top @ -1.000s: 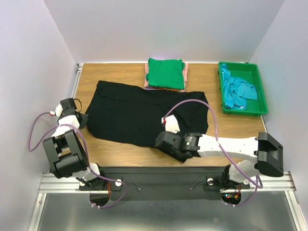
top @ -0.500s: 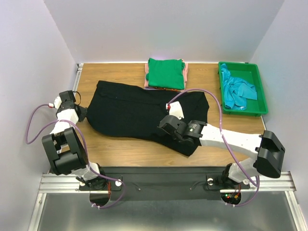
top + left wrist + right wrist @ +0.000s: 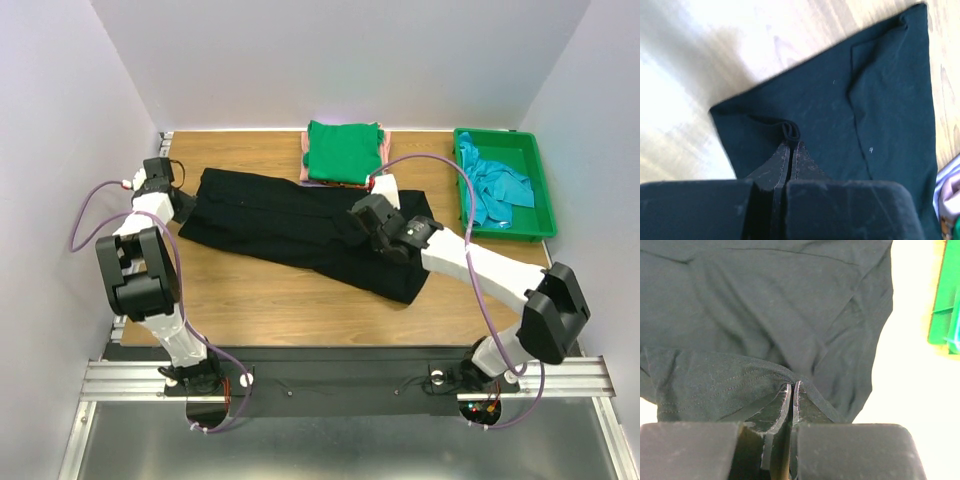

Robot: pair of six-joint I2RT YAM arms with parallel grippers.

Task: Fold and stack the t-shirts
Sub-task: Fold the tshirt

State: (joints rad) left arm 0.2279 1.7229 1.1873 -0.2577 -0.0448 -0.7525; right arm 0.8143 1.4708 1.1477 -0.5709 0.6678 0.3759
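Two grippers are both clamped on the one big black t-shirt [image 3: 290,225], which lies spread across the middle of the wooden table [image 3: 260,300] as a long slanting band, its left end nearer the back and its right end nearer the front edge. The left gripper [image 3: 188,205] sits at the shirt's far left end; from its wrist camera the left gripper [image 3: 791,142] has its jaws pressed together on a small rolled pinch of the black cloth, just inside the shirt's corner, with bare wood showing beyond. The right gripper [image 3: 362,213] is over the shirt's right half, close to the folded stack. Seen from its own wrist, the right gripper [image 3: 791,386] is likewise closed tight, nipping a raised fold of the black t-shirt [image 3: 770,305], and that fold drapes to the left over the layer of shirt lying flat beneath.

Behind the black shirt, at the back of the table, a folded green t-shirt [image 3: 345,152] tops a small stack, with a pink t-shirt [image 3: 386,148] edge peeping out under it. Off to the right stands a green tray [image 3: 549,205] holding a crumpled teal t-shirt [image 3: 497,188], well apart from both grippers
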